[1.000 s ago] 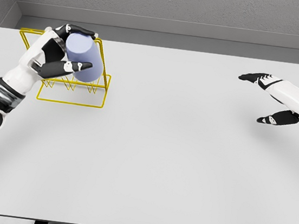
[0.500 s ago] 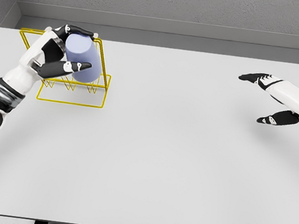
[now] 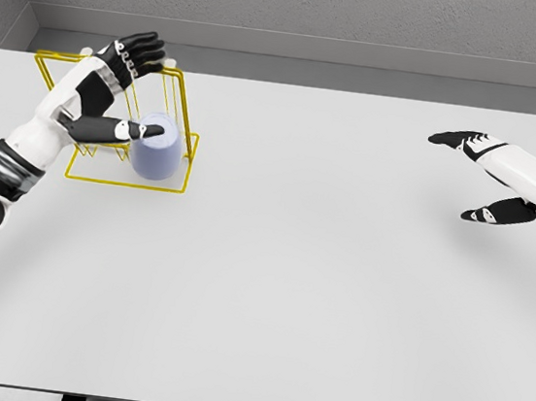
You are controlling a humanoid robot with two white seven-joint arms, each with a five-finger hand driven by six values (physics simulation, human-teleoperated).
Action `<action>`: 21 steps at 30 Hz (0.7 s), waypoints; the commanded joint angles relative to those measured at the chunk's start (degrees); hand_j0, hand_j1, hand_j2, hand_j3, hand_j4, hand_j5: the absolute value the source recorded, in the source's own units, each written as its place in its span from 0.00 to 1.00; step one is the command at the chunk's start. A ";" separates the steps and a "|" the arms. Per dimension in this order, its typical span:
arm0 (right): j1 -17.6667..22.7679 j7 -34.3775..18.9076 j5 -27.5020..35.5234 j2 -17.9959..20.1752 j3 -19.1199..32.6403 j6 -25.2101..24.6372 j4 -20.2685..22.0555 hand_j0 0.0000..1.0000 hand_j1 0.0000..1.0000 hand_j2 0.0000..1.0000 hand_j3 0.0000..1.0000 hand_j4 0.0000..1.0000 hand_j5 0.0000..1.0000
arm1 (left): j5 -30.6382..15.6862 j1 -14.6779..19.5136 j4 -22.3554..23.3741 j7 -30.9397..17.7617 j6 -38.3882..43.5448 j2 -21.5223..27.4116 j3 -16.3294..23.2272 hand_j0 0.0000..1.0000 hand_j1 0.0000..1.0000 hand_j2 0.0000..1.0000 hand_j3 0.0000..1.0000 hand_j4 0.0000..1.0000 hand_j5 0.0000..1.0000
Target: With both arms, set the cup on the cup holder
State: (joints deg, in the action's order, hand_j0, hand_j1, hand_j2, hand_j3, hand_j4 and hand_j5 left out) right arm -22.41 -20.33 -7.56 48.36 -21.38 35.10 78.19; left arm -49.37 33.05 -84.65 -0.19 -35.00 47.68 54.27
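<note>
The cup (image 3: 156, 156) looks light and rigid, a smooth plain cylinder with no handle, so it likely slips easily under hard fingertips. The best hold is probably a wrap around its side wall at mid-height, thumb opposite the fingers. It does not look fragile, but a smooth wall on thin wire could tip or roll if nudged.

It is pale lavender-blue and matte, with its flat end up; whether that end is the mouth or the base I cannot tell. It stands roughly upright at the left of the frame, inside the front right part of the holder (image 3: 183, 156), low among the wires. Whether it sits properly on a peg is unclear.

The holder is a yellow wire rack in the upper left, resting on the white table (image 3: 319, 265).

The left hand (image 3: 115, 94) is released: fingers spread and raised above the rack, thumb stretched toward the cup's top edge, touching it or just beside it, but not gripping.

The right hand (image 3: 491, 179) hovers at the right edge, well apart, fingers and thumb spread, holding nothing.

Judging from this, the placement looks nearly done.
</note>
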 commanded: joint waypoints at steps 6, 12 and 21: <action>0.00 0.03 0.44 0.07 0.02 -0.10 -0.05 1.00 1.00 1.00 1.00 1.00 1.00 | -0.03 0.18 -0.08 0.01 0.00 0.75 -0.31 1.00 1.00 1.00 1.00 1.00 1.00; 0.09 0.03 0.44 0.16 0.02 -0.10 -0.05 1.00 1.00 1.00 1.00 1.00 1.00 | -0.03 0.09 -0.17 0.01 0.00 3.56 -1.10 1.00 1.00 1.00 1.00 1.00 1.00; 0.09 0.03 0.44 0.16 0.02 -0.10 -0.05 1.00 1.00 1.00 1.00 1.00 1.00 | 0.50 -0.79 0.36 -0.17 0.00 7.07 -3.21 1.00 1.00 1.00 1.00 1.00 1.00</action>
State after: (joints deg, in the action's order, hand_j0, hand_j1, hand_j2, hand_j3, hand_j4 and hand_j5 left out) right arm -22.15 -20.33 -7.55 48.44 -21.38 35.11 78.11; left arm -48.92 32.17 -84.41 -0.28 -35.00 53.67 51.47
